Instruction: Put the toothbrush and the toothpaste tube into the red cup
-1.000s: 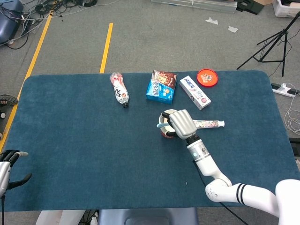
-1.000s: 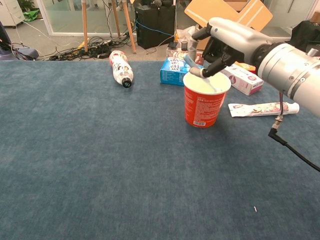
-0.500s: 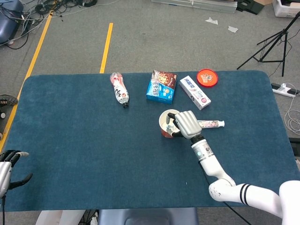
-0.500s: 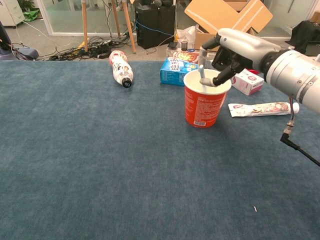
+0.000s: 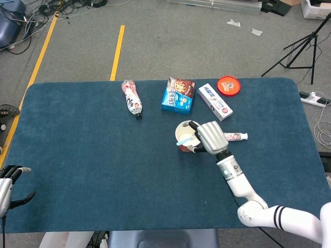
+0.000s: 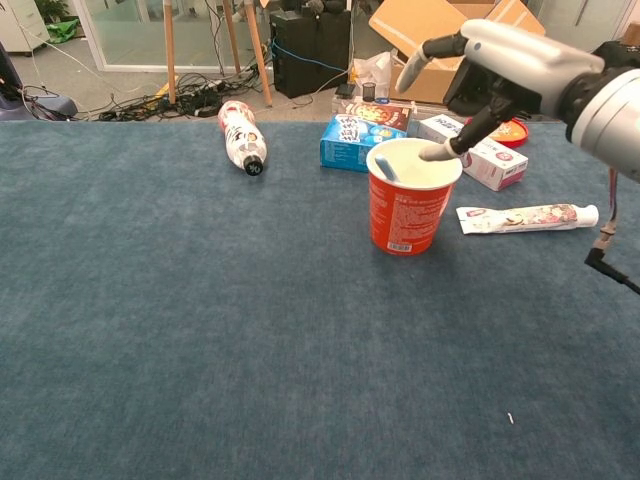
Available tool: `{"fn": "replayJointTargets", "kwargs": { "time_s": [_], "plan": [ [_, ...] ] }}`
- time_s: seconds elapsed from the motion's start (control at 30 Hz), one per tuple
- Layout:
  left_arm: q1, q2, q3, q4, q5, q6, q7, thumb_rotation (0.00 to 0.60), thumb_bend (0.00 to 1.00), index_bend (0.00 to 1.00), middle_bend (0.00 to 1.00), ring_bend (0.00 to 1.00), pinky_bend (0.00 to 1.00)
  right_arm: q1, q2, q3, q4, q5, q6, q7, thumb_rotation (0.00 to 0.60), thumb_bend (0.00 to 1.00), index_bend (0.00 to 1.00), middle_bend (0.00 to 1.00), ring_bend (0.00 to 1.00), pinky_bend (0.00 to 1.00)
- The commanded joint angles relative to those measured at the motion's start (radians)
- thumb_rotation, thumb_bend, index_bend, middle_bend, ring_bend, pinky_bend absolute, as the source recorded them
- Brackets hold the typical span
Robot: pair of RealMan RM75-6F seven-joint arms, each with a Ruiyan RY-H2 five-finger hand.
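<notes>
While the toothbrush (image 6: 386,172) sits inside the red cup (image 6: 405,215) | right robot hand (image 6: 497,62) above rim, fingers spread, empty | toothpaste tube (image 6: 527,217) flat on bench (image 6: 200,320) right of cup | left robot hand (image 5: 9,186) at bench edge, fingers apart, empty

Toothbrush (image 6: 386,171) mostly hidden inside red cup (image 6: 404,215); left robot hand (image 5: 8,185) cut off by head view's left edge.

My right hand (image 5: 209,138) is a silver-grey shell with dark finger joints — behind it a white wrist segment with a small lit blue dot, then a white arm banded in two black rings. My left hand (image 5: 7,183) is grey and black — a thin black cable hangs at my right forearm.
</notes>
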Motion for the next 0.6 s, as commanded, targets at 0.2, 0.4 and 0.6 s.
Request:
{"fn": "replayJointTargets", "kwargs": {
  "time_s": [0.2,0.4,0.6],
  "plan": [
    [-0.001,-0.006,-0.001,0.000,-0.003,0.000,0.011,0.600,0.17,0.32,0.31,0.21,0.27,-0.053,0.186,0.004,-0.162,0.095,0.034,-0.254,0.600,0.04,0.35,0.88,0.73,0.96],
    [-0.003,-0.008,-0.004,0.002,-0.011,-0.004,0.011,0.600,0.17,0.32,0.31,0.21,0.27,-0.033,0.250,0.007,-0.171,0.291,-0.026,-0.429,0.600,0.04,0.35,0.64,0.54,0.80],
    [-0.004,-0.006,-0.006,0.004,-0.017,-0.007,0.006,0.600,0.17,0.32,0.31,0.21,0.27,0.017,0.237,-0.022,-0.089,0.420,-0.081,-0.573,0.600,0.04,0.35,0.60,0.50,0.74]
  ]
}}
